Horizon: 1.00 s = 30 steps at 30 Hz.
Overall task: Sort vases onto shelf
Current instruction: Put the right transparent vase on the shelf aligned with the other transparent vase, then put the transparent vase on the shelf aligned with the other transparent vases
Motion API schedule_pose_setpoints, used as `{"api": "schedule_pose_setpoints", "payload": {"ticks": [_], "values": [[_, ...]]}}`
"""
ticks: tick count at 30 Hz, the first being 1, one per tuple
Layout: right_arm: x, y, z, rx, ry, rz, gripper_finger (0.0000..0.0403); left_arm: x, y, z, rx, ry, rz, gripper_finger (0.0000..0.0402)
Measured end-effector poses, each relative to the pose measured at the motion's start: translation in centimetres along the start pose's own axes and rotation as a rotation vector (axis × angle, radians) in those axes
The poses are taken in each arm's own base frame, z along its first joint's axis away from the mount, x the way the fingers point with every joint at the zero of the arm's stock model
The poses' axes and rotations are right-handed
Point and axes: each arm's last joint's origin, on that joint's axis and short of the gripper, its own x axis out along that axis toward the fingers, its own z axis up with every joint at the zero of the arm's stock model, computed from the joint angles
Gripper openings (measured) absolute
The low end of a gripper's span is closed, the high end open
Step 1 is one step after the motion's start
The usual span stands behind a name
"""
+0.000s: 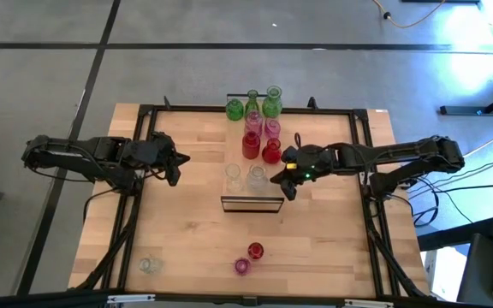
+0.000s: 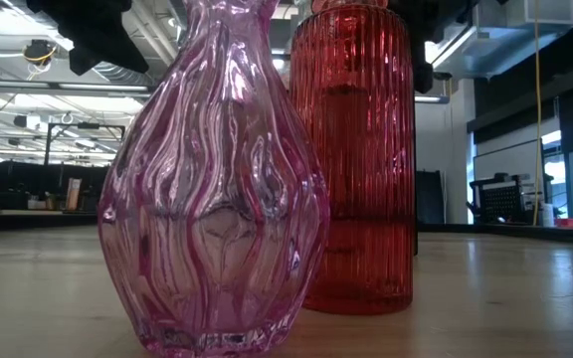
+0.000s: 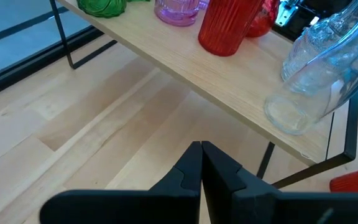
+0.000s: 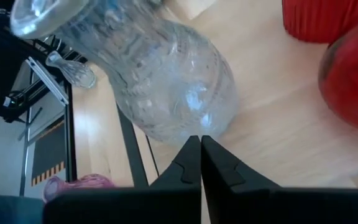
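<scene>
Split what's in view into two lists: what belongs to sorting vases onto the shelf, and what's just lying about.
Job:
- shelf
- green vases, pink vases, red vases and clear vases on it
- loose red vase, pink vase, clear vase on the table
- left gripper, right gripper, both shut

Lying about:
- orange cable on the floor

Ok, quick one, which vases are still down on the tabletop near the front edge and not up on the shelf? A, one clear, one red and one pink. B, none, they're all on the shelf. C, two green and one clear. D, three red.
A: the high view shows a clear vase, a red vase and a pink vase standing on the bare tabletop, well apart from the shelf.
</scene>
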Motion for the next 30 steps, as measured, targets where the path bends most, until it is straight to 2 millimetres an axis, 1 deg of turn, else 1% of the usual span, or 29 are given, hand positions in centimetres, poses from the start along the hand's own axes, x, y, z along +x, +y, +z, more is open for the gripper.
{"api": "schedule_pose_setpoints", "payload": {"ticks": [11,14,18,21,26,28,30], "values": [[0.0,-0.1,-0.1,-0.003,0.009,-0.014,0.0000,0.0,0.0,0.0,0.002,0.003,-0.005,0.0000],[-0.1,-0.3,-0.4,0.022,0.029,-0.051,0.0000,0.0,-0.1,-0.2,-0.005,0.053,-0.053,0.0000],[-0.3,-0.8,-0.8,0.063,0.049,-0.126,0.0000,-0.6,-0.1,-1.0,-0.114,0.166,-0.127,0.0000],[-0.6,-1.2,-1.2,0.081,0.071,-0.190,0.0001,-1.8,-0.6,-1.1,-0.137,0.257,-0.177,0.0000],[-2.0,-1.6,-1.6,0.081,0.090,-0.259,0.0001,-5.7,-2.2,0.7,-0.114,0.348,-0.318,0.0000],[-2.7,-1.6,-1.7,0.059,0.076,-0.279,0.0001,-6.9,-2.9,1.4,-0.138,0.407,-0.389,0.0000],[-3.6,-1.7,-1.6,0.051,0.051,-0.300,0.0001,-7.7,-3.7,1.6,-0.176,0.498,-0.472,0.0000]]}}
